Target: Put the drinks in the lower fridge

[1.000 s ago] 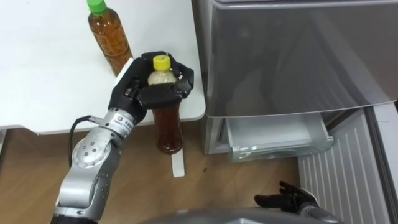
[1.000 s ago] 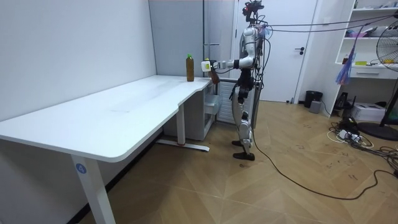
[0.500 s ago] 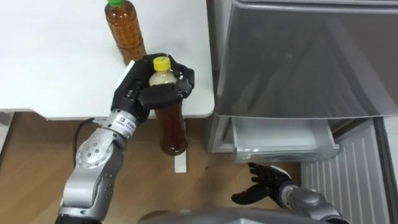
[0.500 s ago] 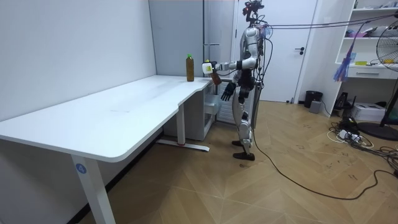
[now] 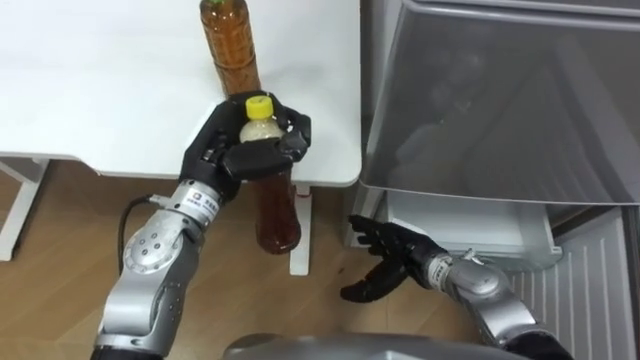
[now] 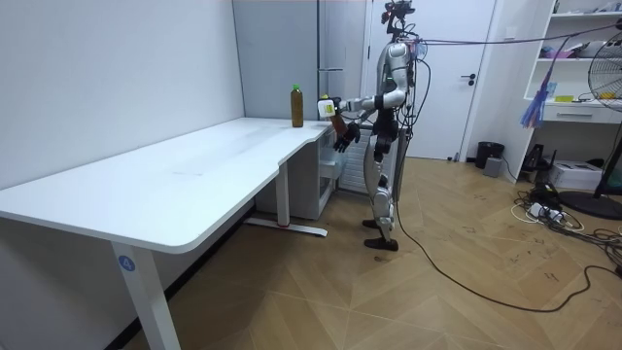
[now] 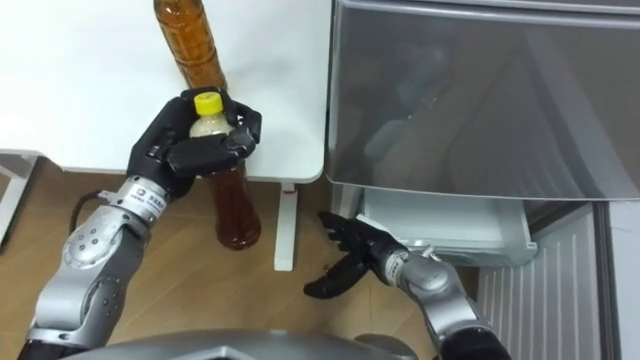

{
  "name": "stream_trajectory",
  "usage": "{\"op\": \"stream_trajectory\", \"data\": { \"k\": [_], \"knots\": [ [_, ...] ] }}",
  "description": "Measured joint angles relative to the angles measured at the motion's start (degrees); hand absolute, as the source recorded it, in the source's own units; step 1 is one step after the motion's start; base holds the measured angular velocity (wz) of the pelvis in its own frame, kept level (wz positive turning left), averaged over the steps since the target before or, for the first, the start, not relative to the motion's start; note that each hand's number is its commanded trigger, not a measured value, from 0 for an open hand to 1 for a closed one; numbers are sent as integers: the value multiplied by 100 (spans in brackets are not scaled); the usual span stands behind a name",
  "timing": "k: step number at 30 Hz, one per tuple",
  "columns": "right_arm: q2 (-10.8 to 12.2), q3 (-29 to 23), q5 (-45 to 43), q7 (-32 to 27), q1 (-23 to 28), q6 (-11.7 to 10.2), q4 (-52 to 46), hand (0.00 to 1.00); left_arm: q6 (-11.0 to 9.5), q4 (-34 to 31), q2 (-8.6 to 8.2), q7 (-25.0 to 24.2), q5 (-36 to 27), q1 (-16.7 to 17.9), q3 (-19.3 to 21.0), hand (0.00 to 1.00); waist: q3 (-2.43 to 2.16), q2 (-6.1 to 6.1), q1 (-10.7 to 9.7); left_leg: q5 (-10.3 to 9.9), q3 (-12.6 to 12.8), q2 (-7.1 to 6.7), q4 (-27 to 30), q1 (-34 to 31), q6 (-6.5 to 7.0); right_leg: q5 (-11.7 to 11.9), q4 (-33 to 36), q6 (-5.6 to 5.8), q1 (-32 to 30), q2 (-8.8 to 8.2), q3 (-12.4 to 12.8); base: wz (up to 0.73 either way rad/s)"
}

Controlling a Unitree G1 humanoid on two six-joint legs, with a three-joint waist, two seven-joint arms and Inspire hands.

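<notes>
One yellow-capped brown bottle (image 5: 275,215) is clasped in my left hand (image 5: 235,155) beside the grey fridge (image 5: 500,110); my spread right hand (image 5: 395,262) should take the bottle from it.

The right hand (image 5: 392,262) has risen, fingers spread, beside the fridge drawer (image 5: 490,225).

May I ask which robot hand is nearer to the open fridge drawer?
Right. The right robot hand hangs open by the left front of the fridge drawer; the left robot hand grips the yellow-capped bottle by the table.
</notes>
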Motion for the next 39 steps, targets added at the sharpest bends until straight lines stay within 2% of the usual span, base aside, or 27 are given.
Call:
{"op": "stream_trajectory", "data": {
  "k": [7, 11, 15, 19, 32, 39],
  "knots": [
    [-9, 168, 246, 417, -8, -4, -24, 0, -70, 21, 44, -8, -3, 1, -159, 100, -3, -9, 58, 0, -7, 6, -6, 13, 0, 0, 0, 0, 13, -12, -4, 0],
    [-10, 183, 271, 775, 44, -5, -459, 0, -148, 24, -1, -16, 2, 1, -202, 100, 9, -22, 100, 0, -77, 2, 12, 7, 0, 0, 2, 0, 34, -10, -5, 6],
    [-4, 340, 650, 1116, 27, 0, -629, 0, -153, 25, -36, -92, 3, 1, -318, 100, 50, -87, 147, 0, -97, 1, 35, -7, 0, 0, 4, 0, 44, -10, 2, 3],
    [90, 475, 830, 1438, 30, 26, -643, 0, -153, 26, -68, -227, 7, 1, -345, 100, 63, -126, 145, 0, -98, -5, 31, -48, 0, 0, 6, 0, 20, -18, 1, 0],
    [40, 519, 1473, 1609, 34, 209, -559, 0, -153, 36, 21, -274, 7, 10, -711, 100, 50, -154, 108, 0, -111, -4, 64, -87, -1, 0, 1, 0, 0, -14, -17, 1],
    [53, 625, 2308, 1549, 47, 272, -461, 0, -153, 297, 26, -410, 9, -2, -852, 100, 48, -143, 92, 0, -98, -6, 39, -23, -1, 0, 3, 0, 50, -14, -11, 0]
  ]
}}
